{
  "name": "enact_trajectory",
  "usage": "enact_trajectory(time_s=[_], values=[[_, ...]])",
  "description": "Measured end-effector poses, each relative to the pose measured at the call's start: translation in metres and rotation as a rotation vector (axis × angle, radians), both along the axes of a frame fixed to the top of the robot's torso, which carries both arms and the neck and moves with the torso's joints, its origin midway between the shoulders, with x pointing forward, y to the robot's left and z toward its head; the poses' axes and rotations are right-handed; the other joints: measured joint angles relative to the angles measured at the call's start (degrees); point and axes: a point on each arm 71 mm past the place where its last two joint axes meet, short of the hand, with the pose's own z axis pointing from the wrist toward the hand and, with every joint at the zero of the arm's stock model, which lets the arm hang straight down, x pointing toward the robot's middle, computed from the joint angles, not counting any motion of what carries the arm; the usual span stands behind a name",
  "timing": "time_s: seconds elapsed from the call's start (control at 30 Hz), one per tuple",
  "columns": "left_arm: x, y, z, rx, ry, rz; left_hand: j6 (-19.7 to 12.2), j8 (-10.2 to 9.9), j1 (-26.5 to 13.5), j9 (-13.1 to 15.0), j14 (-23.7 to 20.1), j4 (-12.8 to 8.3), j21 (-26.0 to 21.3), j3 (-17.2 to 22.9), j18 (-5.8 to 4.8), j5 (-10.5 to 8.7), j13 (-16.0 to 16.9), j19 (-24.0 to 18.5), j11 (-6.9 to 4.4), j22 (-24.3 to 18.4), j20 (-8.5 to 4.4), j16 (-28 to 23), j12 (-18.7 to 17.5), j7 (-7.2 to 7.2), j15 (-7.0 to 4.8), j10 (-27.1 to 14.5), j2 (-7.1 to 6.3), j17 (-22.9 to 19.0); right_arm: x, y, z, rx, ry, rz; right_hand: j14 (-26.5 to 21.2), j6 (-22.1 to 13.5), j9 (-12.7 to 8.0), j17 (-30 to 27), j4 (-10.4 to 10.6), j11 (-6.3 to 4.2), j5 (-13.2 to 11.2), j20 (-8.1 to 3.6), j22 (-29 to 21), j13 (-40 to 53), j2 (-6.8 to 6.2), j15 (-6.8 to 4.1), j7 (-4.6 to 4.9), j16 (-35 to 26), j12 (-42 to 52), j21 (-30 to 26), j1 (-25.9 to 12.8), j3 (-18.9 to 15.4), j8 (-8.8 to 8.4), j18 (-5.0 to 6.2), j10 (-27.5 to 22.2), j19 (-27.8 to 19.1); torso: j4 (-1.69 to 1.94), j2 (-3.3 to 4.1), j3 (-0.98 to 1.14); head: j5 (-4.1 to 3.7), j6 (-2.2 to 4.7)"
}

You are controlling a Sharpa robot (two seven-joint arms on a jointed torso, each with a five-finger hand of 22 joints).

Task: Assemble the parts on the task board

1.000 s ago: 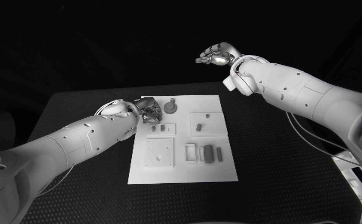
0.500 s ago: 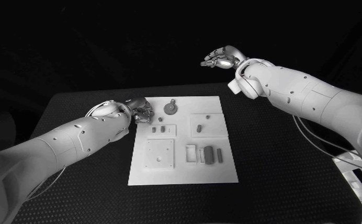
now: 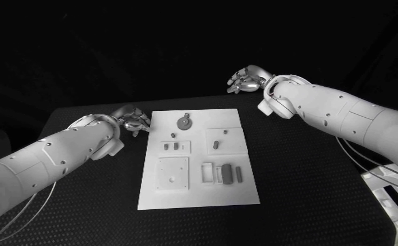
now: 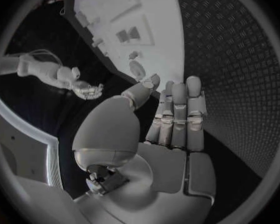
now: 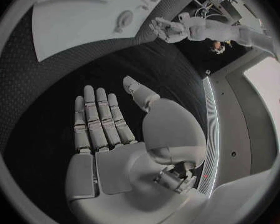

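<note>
left robot hand (image 3: 133, 120) withdrawn off task board (image 3: 199, 200), right robot hand (image 3: 247, 79) lowered

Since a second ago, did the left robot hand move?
Yes. The left robot hand has pulled off the task board, away from the round part, and is now beside the board's left edge.

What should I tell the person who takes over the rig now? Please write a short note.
Left hand: open, holds nothing, beside the far left corner of the task board.
Right hand: open, holds nothing, raised beyond the board's far right corner.
Parts: round disc near the far edge; small pieces mid-board; bars on the near right side.
Done: cannot tell from these views.
Left: assembly; neither hand touches a part.
</note>
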Motion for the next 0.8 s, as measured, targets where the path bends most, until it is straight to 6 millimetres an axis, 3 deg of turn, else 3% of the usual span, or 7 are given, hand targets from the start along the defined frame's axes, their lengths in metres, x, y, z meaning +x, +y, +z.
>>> enact_trajectory(time_s=[0.17, 0.23, 0.3, 0.37, 0.4, 0.57, 0.8], values=[[-0.006, 0.026, 0.008, -0.169, 0.045, 0.063, 0.1, 1.4, -0.37, 0.06, -1.46, 0.0, -3.34, 0.0, -0.28, 0.0, 0.72, -1.86, 0.08, -1.95, 0.23, -3.88, 1.81, 0.1, 0.24, -0.07, 0.36, -2.31, -0.013, 0.003, -0.012, -0.106, 0.021, 0.059, 5.69, 1.69, 0.55, 2.09, 0.0, -1.56, 0.0, -0.25, -0.47, 0.37, -0.18, -2.62, 0.09, 2.16, 1.0, 0.6, 0.79, 0.0, 0.76, 1.78, 3.97, 6.29, 0.03, -0.01, 0.02, -0.54, 0.42], [-0.009, 0.03, 0.011, -0.239, 0.058, 0.076, 0.12, 1.78, -1.12, 0.06, -2.38, 0.0, -5.55, 0.0, -0.29, 0.0, 0.91, -3.28, 0.49, -3.38, 0.61, -6.77, 2.45, 0.12, 0.95, -0.48, 0.31, -3.75, -0.017, 0.003, -0.016, -0.158, 0.019, 0.079, 8.07, 2.68, 0.98, 3.07, -0.09, -2.36, 0.0, -0.36, -0.55, 0.54, -0.17, -3.76, -0.41, 2.98, 1.0, 1.12, 1.18, -0.09, 1.45, 3.11, 6.0, 9.02, 0.03, -0.03, 0.01, -0.64, 0.55], [-0.011, 0.032, 0.012, -0.291, 0.068, 0.081, 0.05, 2.26, -1.33, 0.06, -3.01, -0.15, -7.51, -0.15, -0.3, 0.0, 1.01, -4.29, 0.52, -4.78, 1.04, -9.5, 2.94, 0.05, 1.57, -1.07, 0.11, -5.0, -0.02, 0.004, -0.018, -0.204, 0.014, 0.093, 9.51, 3.29, 1.34, 3.82, -0.15, -2.83, 0.0, -0.39, -0.7, 0.54, -0.15, -4.42, -0.9, 3.07, 0.77, 1.13, 1.21, -0.15, 1.62, 3.11, 7.31, 10.69, 0.04, -0.06, 0.01, -0.88, 0.7], [-0.015, 0.031, 0.013, -0.344, 0.078, 0.078, -0.37, 2.73, -1.51, 0.02, -3.05, -0.15, -9.62, -0.49, -0.29, 0.0, 1.01, -4.8, 0.47, -6.39, 1.52, -12.57, 3.57, -0.37, 1.9, -1.35, 0.29, -6.17, -0.024, 0.005, -0.021, -0.259, 0.008, 0.113, 11.15, 3.97, 1.71, 4.65, -0.15, -3.19, 0.0, -0.46, -0.7, 0.6, -0.38, -5.2, -1.18, 3.62, 0.12, 1.37, 1.44, -0.15, 1.92, 4.46, 8.64, 12.6, 0.07, -0.08, 0.02, -1.05, 0.86], [-0.016, 0.029, 0.014, -0.364, 0.083, 0.074, -0.45, 2.81, -1.51, -0.04, -3.24, -0.31, -10.43, -0.66, -0.28, 0.0, 1.01, -5.11, 0.53, -6.97, 1.67, -13.72, 3.58, -0.44, 2.32, -1.69, 0.29, -6.52, -0.026, 0.006, -0.023, -0.284, 0.005, 0.124, 11.51, 4.14, 1.8, 4.94, -0.15, -3.36, 0.0, -0.49, -0.7, 0.6, -0.38, -5.56, -1.35, 3.62, -0.13, 1.37, 1.44, -0.15, 1.93, 4.47, 9.05, 13.17, 0.09, -0.08, 0.01, -1.09, 0.91], [-0.024, 0.019, 0.017, -0.465, 0.106, 0.05, -0.95, 3.15, -2.02, -0.5, -4.54, -0.25, -13.52, -1.21, -0.1, 0.0, 0.43, -6.64, 1.12, -9.07, 2.94, -18.39, 3.96, -0.54, 3.62, -2.98, 0.31, -7.71, -0.038, 0.017, -0.036, -0.407, -0.009, 0.188, 13.34, 4.88, 2.27, 6.18, -0.05, -3.87, 0.0, -0.56, -0.7, 0.6, -0.38, -6.23, -1.45, 3.62, -1.45, 1.37, 1.44, -0.25, 1.93, 4.48, 10.95, 14.92, 0.07, -0.03, -0.06, -1.31, 1.13], [-0.033, 0.012, 0.02, -0.607, 0.144, 0.044, -2.28, 3.43, -3.01, -1.15, -5.52, -0.29, -16.58, -3.22, 0.33, 0.0, -1.82, -8.07, 1.87, -10.99, 4.18, -23.46, 1.76, -0.63, 4.94, -5.78, 0.28, -8.26, -0.044, 0.019, -0.055, -0.56, -0.022, 0.22, 13.55, 4.92, 2.28, 6.85, 0.18, -3.66, 0.0, -0.58, -0.63, 0.47, -2.32, -6.44, -1.42, 3.61, -3.18, 1.37, 0.39, -0.47, 1.92, 4.47, 11.15, 15.55, 0.03, 0.02, -0.09, -1.42, 1.37]])
